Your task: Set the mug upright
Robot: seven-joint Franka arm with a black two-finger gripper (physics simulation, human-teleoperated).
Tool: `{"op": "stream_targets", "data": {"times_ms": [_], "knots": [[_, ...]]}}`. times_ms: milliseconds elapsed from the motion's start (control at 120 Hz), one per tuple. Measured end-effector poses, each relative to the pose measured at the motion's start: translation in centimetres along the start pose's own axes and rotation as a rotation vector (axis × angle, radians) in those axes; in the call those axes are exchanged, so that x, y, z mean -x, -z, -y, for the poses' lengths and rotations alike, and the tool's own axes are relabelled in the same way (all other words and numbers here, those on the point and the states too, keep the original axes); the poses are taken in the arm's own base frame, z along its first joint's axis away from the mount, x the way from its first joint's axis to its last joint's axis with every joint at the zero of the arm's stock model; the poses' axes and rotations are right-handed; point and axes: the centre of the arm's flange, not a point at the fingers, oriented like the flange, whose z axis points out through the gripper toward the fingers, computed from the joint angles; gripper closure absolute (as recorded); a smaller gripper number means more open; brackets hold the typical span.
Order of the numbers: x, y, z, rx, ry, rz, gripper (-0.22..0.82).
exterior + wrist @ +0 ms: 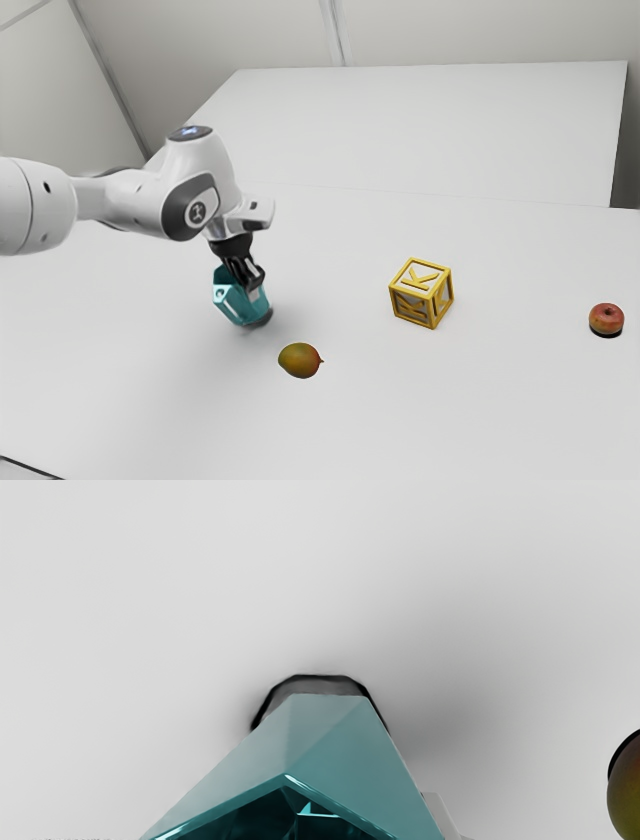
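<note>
mug (236,302): teal, tilted, near mango (299,360), on arm's side
gripper (252,284): same side of mango; grasping mug
facets: prob. stiff, slick, light; best hold opp. sides mid-body

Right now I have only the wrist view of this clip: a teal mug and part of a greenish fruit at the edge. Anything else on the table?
Observer: Yes. In the exterior view, a yellow-framed letter block and a red apple rest farther to that view's right than the mug.
Operator: And the fruit I see cut off, what is its whole shape?
Observer: Rounded like a mango, with a small pointed tip toward the exterior view's right.
Operator: Where does the arm come in?
Observer: The arm enters from the exterior view's left and bends down, putting the gripper right at the tilted mug.
</note>
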Motion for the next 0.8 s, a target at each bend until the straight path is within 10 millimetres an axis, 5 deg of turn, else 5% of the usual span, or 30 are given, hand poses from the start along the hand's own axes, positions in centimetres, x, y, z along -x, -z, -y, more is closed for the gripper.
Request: {"op": "stream_targets", "data": {"times_ms": [358,600,800], "knots": [[-0.1,-1.5,0.1,0.004,0.102,0.023,0.76],[-0.2,-1.0,-0.4,0.001,0.138,0.016,0.59],[-0.6,1.8,-2.1,-0.036,0.134,-0.022,0.34]]}}
